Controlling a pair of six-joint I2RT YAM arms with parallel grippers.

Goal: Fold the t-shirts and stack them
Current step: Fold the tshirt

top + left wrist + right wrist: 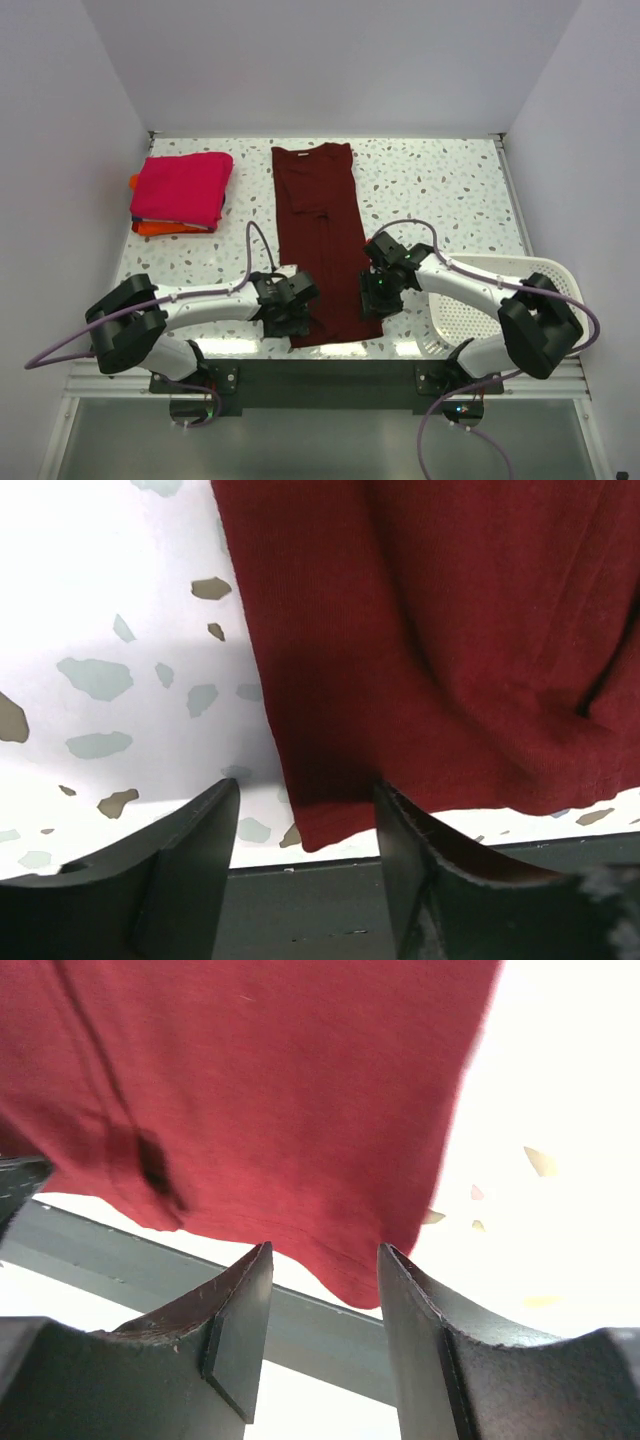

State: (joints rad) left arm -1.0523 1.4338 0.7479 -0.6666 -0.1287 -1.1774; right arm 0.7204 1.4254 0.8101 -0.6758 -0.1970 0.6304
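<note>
1. Grippers seen from above: left gripper point(290, 305) and right gripper point(380, 290) stand over the near hem corners of the maroon shirt point(320, 230), a long strip running away from both pairs of jaws. The pink-and-orange stack point(180, 195) lies well beyond the left jaws. Unequal lifts would likely skew the fold.
2. Left wrist: jaws parted, hem corner lying in the gap and running behind one finger point(420, 870). A shallow bite may slip free.
3. Right wrist: jaws spread apart, corner tip barely inside the gap. Closing might pinch one layer only, or miss the cloth.
</note>
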